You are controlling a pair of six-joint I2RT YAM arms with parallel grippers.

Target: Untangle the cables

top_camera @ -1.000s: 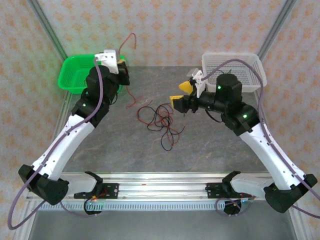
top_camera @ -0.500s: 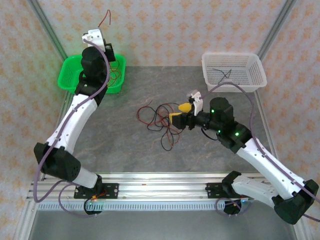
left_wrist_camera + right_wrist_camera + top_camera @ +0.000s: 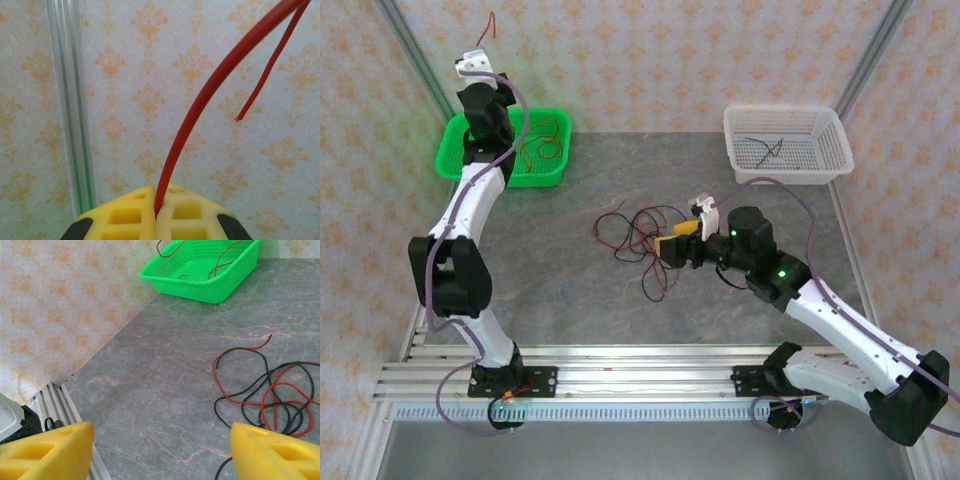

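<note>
Table (image 3: pixel 570 290) matt grey marbled stone-look; green basket (image 3: pixel 200 285) glossy plastic mesh; red cable (image 3: pixel 161 185) smooth.

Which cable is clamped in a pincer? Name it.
The red cable pinched in the shut left pincer, its end up in the air; the tangled cables lie loose on the table by the open right pincer.

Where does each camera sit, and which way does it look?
Top external: above and behind, looking down at the table; left arm, right arm show.
Left wrist: faces the wall; left claw shut on a red cable.
Right wrist: looks across the table; right claw open.
Shared by top and right wrist: green basket, cable tangle.
</note>
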